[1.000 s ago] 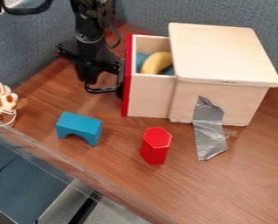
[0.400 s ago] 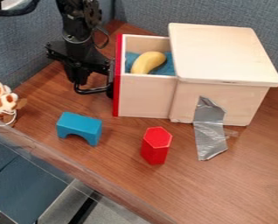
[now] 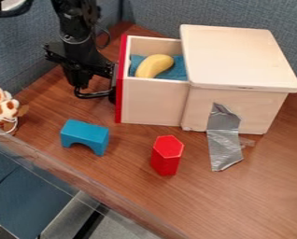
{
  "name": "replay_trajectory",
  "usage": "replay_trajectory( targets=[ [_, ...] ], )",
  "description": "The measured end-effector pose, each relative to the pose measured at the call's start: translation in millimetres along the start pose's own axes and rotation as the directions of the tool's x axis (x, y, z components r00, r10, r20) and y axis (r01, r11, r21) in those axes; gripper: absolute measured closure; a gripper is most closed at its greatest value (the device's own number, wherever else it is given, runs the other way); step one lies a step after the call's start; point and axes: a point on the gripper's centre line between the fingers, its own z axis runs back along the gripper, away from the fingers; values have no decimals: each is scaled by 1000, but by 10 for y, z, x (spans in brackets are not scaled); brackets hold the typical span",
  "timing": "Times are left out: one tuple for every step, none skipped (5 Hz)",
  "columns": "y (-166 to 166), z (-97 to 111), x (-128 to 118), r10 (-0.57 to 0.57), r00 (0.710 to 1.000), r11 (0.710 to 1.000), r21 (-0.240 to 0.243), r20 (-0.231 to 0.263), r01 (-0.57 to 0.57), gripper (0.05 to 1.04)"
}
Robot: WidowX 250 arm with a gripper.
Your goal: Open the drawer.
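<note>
My black gripper hangs at the upper left, low over the table and close against the outer side of the drawer's red front, where a dark handle partly shows. The drawer sticks out to the left from the light wooden box, with a wide gap between its red front and the box. Inside it, a yellow banana lies on blue cloth. Part of the drawer's inside is hidden under the box's top.
On the brown table stand a blue arch block and a red hexagonal block, both nearer the front edge. Silver tape runs from the box to the table. A brown-and-white plush toy sits at the left edge.
The drawer has slid left, farther out of the box, and the banana has moved left with it. My gripper has shifted left alongside the red front.
</note>
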Motion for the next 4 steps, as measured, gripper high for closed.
replay_trajectory(
  targets=[
    [-17, 5, -34, -81, 996, 997, -13, -25, 80, 589],
    [-35, 6, -8, -83, 997, 997, -12, -9, 82, 276],
    [-63, 31, 17, -100, 995, 995, -14, 7, 100, 83],
    [-96, 292, 156, -148, 984, 989, 13, 101, 147, 83]
  ],
)
